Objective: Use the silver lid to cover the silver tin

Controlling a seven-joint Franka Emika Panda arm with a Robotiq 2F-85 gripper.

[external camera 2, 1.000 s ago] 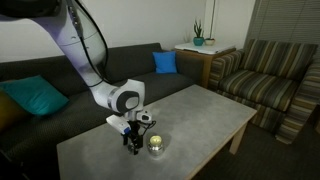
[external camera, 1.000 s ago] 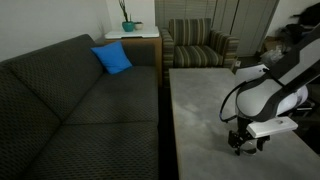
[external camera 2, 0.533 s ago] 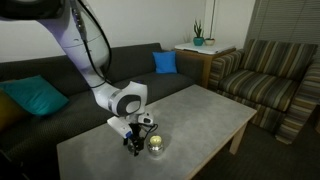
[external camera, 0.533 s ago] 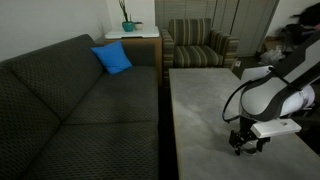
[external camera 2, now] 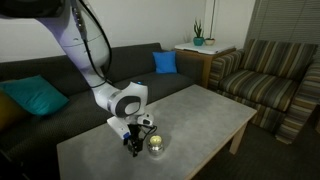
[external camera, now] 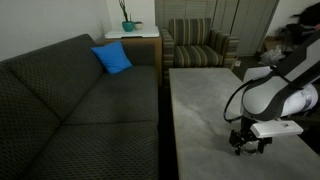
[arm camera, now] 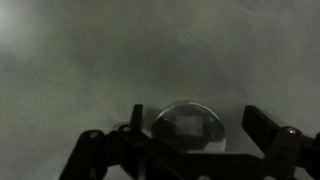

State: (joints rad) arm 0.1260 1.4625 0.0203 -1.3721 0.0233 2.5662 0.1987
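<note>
Currently the black two-fingered claw (external camera 2: 133,146) is held low over the grey rectangular table (external camera 2: 212,112), jaws spread wide and nothing gripped. It is placed about mid-width of the table, towards the end far from the striped armchair (external camera 2: 270,75).

In the wrist view a small flat round disc with a glossy face and a bright rim is seen lying on the table between the two fingers, clear of both. It is taken to be the silver lid, though blur leaves this uncertain. The small low round tin of shiny silver metal (external camera 2: 157,146) stands just beside the claw, on the side away from the dark grey sofa (external camera: 90,100), uncovered.

Step in hand, as judged: pick-up of the lid.
- The disc should be centred between the fingers before closing.
- The fingertips should be brought right down to the table, as the disc is thin and a high pinch would slip over its rim.
- The tin should be kept clear during descent, as it is close enough to be knocked.

Against the earlier frames: the claw is unchanged in place and opening. Only a slight shift of the upper arm is noted. Tin unmoved.
</note>
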